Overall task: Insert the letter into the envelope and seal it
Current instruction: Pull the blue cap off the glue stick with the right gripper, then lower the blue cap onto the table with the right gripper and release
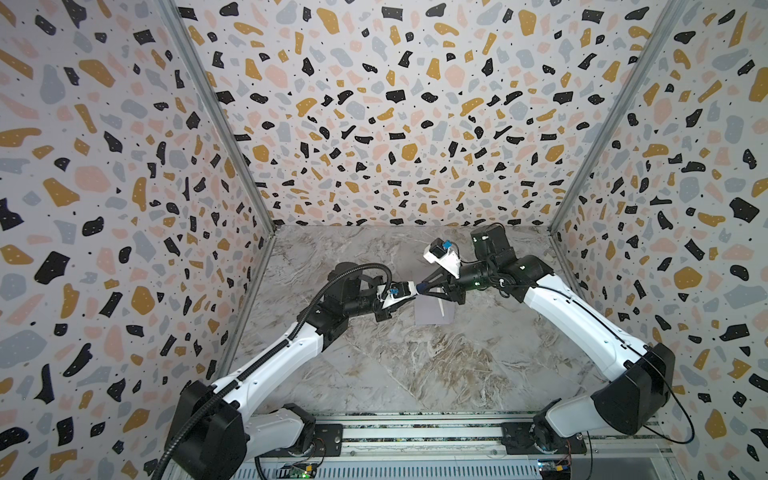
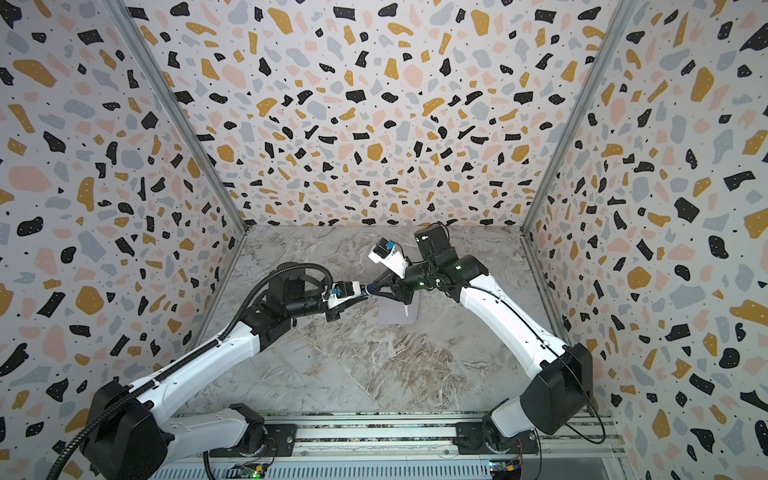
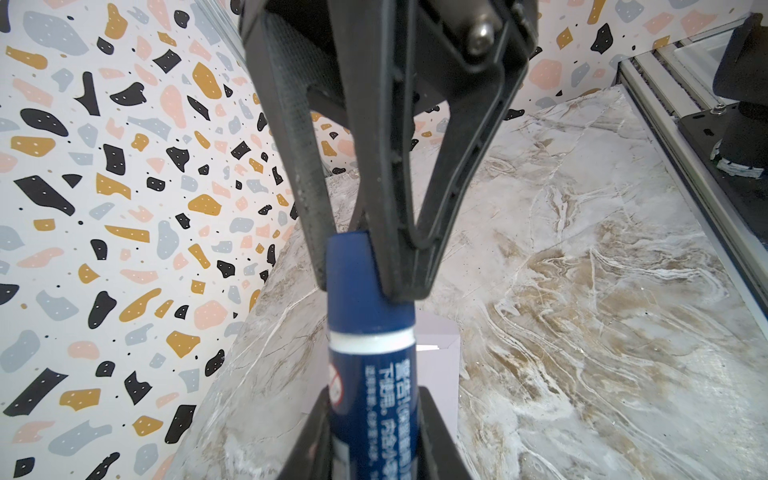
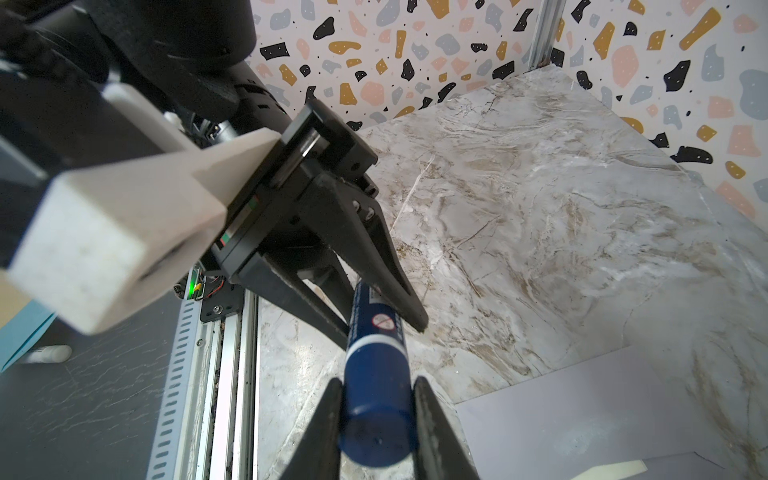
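The lavender-grey envelope (image 1: 432,312) (image 2: 395,312) lies flat on the marble table, mid-back. A thin cream strip (image 1: 441,309) (image 4: 611,469) shows on it; I cannot tell if this is the letter, which is otherwise hidden. Above the envelope's far left corner both grippers hold one blue glue stick (image 1: 421,287) (image 2: 370,289) (image 3: 370,357) (image 4: 376,386) horizontally. My left gripper (image 1: 412,289) (image 3: 370,440) is shut on its printed body. My right gripper (image 1: 424,287) (image 4: 376,419) is shut on its dark blue cap end, and its fingers (image 3: 399,266) reach in from the opposite side.
Terrazzo-patterned walls close in the back and both sides. An aluminium rail (image 1: 415,432) carrying both arm bases runs along the front edge. Bare marble tabletop (image 1: 436,374) spreads in front of the envelope.
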